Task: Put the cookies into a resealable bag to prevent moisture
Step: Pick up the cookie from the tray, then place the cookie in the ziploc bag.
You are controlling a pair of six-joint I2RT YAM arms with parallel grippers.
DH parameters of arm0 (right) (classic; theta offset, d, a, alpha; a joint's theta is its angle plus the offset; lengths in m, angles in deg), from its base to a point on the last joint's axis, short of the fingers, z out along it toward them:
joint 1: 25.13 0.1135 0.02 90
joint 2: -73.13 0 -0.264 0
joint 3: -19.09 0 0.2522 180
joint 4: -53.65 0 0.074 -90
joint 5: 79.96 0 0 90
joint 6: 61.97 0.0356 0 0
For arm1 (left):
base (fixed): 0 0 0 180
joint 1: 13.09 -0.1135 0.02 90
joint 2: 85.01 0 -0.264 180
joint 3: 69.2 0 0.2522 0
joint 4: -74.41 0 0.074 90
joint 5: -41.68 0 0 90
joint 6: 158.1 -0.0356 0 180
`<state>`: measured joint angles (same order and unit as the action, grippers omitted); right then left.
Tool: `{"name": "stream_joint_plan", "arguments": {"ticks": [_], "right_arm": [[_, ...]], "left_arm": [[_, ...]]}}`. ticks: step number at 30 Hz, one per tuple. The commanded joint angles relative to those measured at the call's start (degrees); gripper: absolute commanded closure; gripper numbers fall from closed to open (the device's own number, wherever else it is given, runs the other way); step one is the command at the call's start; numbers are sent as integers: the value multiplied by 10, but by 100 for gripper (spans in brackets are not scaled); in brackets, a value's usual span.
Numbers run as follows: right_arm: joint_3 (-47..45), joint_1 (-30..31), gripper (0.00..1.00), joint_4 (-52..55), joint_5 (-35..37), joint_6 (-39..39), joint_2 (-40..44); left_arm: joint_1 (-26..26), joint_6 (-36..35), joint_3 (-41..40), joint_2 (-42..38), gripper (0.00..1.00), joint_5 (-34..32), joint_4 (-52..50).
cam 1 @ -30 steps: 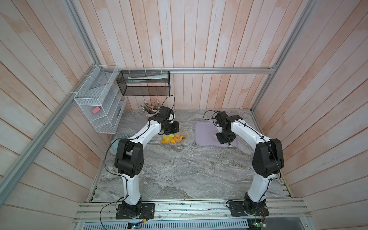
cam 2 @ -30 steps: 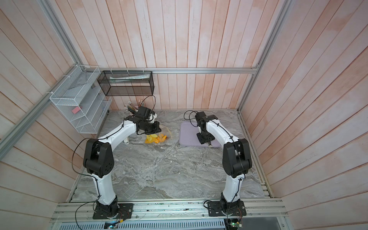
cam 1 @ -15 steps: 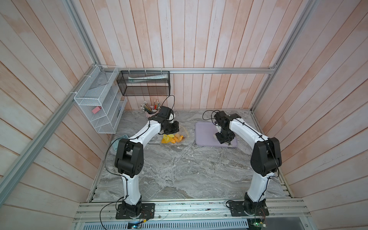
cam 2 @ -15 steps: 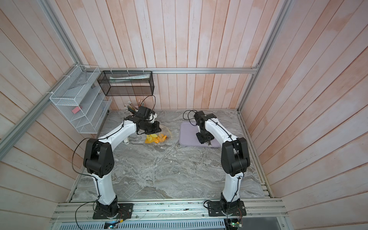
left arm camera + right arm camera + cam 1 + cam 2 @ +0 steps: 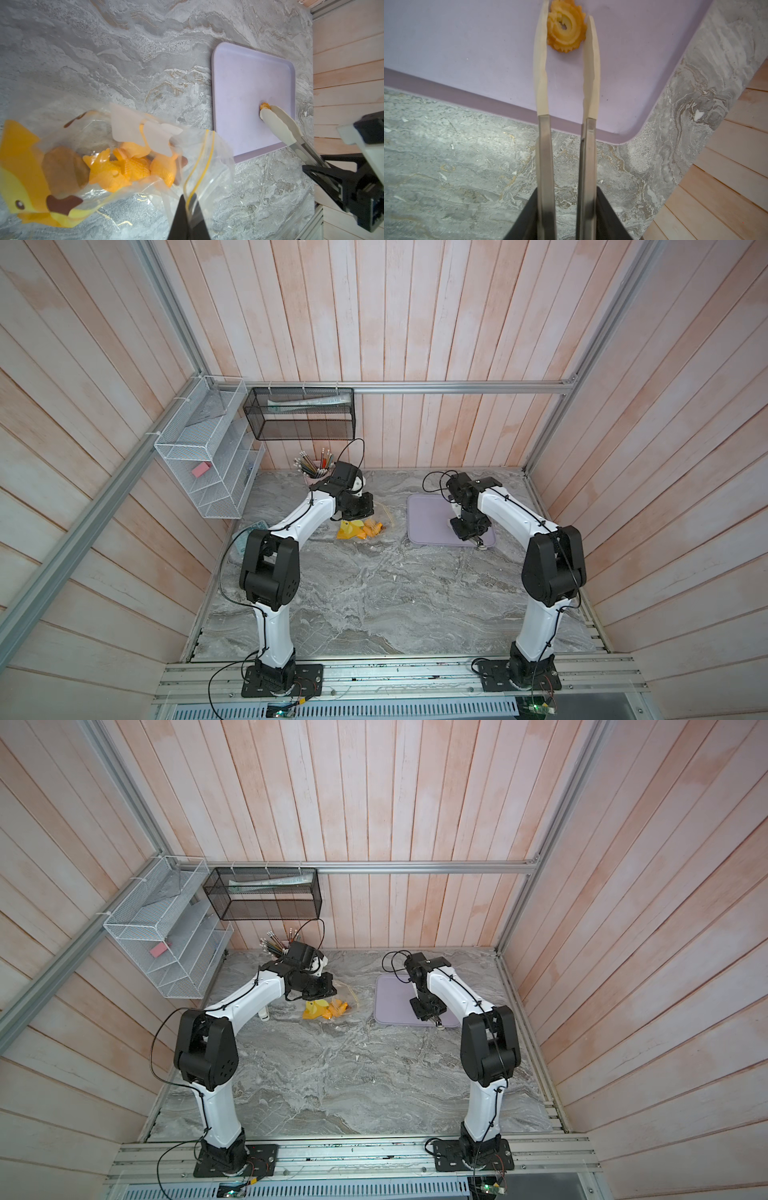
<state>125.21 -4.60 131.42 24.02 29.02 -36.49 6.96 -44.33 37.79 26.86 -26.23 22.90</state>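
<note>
My right gripper [image 5: 566, 218] clamps the tongs [image 5: 545, 145], whose tips stand apart either side of the lone cookie [image 5: 566, 27] on the tray [image 5: 428, 518], just right of centre in a top view. My left gripper [image 5: 188, 212] pinches the bag [image 5: 199, 149] by its rim, leftward.

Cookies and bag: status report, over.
Left gripper shut on bag rim. Right gripper holds tongs astride lone cookie on tray. Other cookies bagged. Nothing blocking.

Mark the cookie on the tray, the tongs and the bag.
cookie [image 5: 569, 31], right wrist view, its swirled top.
tongs [image 5: 545, 155], right wrist view, a steel arm.
resealable bag [image 5: 126, 124], left wrist view, a white label patch.
</note>
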Motion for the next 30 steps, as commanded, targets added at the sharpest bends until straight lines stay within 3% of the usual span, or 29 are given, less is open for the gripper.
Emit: {"name": "stream_joint_plan", "arguments": {"ticks": [1, 15, 23, 30], "right_arm": [[25, 0, 66, -7, 15, 10, 34], [14, 41, 65, -49, -160, -12, 126], [15, 101, 65, -119, -285, 9, 119], [12, 119, 64, -173, -325, 32, 81]], "left_arm": [[3, -3, 16, 4, 100, 6, -4], [7, -7, 35, 17, 100, 17, -12], [15, -9, 47, 18, 100, 16, -25], [17, -13, 48, 12, 100, 10, -36]]}}
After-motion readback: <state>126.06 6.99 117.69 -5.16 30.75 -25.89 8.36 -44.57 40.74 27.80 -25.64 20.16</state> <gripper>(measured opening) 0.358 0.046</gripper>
